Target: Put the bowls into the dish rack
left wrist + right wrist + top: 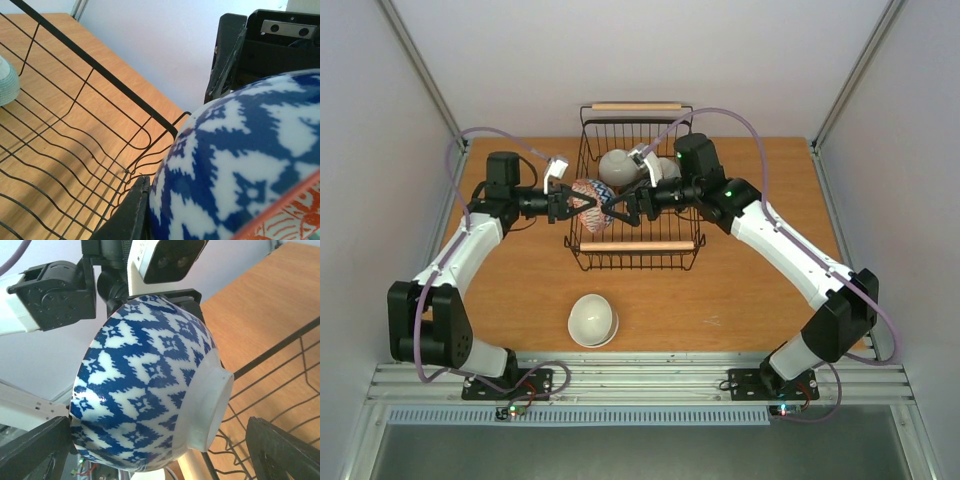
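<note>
My left gripper point(574, 205) is shut on the rim of a blue-and-white patterned bowl point(590, 202), holding it on its side over the left part of the black wire dish rack point(636, 246). One left finger point(131, 210) lies against the bowl point(240, 165), which shows an orange-red pattern at one edge. My right gripper point(617, 212) faces the bowl point(150, 385) with its jaws wide open on either side of it; its right finger point(285, 450) stands apart from the bowl's foot. Two pale bowls point(617, 165) lie in the rack's far half. A cream-white bowl point(592, 320) sits on the table.
The rack's wire wall point(95, 65) and floor fill the left wrist view, with a pale green bowl point(7, 80) at the left edge. The rack's wire rim point(280, 347) shows in the right wrist view. Grey walls enclose the wooden table point(740, 290).
</note>
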Motion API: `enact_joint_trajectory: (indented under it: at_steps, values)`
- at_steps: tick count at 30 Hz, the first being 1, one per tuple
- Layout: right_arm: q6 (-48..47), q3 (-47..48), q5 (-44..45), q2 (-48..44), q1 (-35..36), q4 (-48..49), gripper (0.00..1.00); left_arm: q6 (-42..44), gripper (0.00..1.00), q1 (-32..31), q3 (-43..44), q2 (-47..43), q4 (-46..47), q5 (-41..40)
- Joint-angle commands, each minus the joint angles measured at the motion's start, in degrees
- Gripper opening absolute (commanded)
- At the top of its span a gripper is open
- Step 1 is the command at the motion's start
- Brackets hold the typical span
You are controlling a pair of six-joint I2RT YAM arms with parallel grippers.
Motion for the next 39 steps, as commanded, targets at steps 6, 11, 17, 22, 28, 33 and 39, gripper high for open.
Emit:
enact_joint_trajectory:
  at_steps: [6,11,17,22,28,33,39]
  values:
    - [0.91,2.11,-4.69,4.85,-1.36,-2.03,0.96,-1.97,0.00,0.70,0.28,-0.58,4.88,6.17]
    - [0.27,2.97,-5.87,5.08,-0.48,-2.34,0.96,-2.54,0.00,0.60,0.19,-0.05,4.83,2.69]
    - [-0.77,4.29,-5.50,5.35,0.76,-3.07,0.95,-3.22,0.00,0.43,0.45,0.63,4.68,1.94]
    - [-0.87,5.32,-5.15,6.36,1.73,-3.00,0.93,-3.78,0.00,-0.72,0.63,1.25,4.69,4.04]
    - [-0.87,6.00,-4.92,6.74,2.32,-2.83,0.74,-1.84,0.00,-2.48,1.40,1.59,1.50,3.12]
    - [-1.09,5.88,-2.19,6.10,2.57,-3.21,0.35,3.44,0.00,-3.09,2.72,1.56,-3.22,0.25]
    - [-1.87,5.37,2.09,5.26,2.59,-3.10,0.01,3.85,0.08,-3.18,3.13,1.40,-4.11,-2.65]
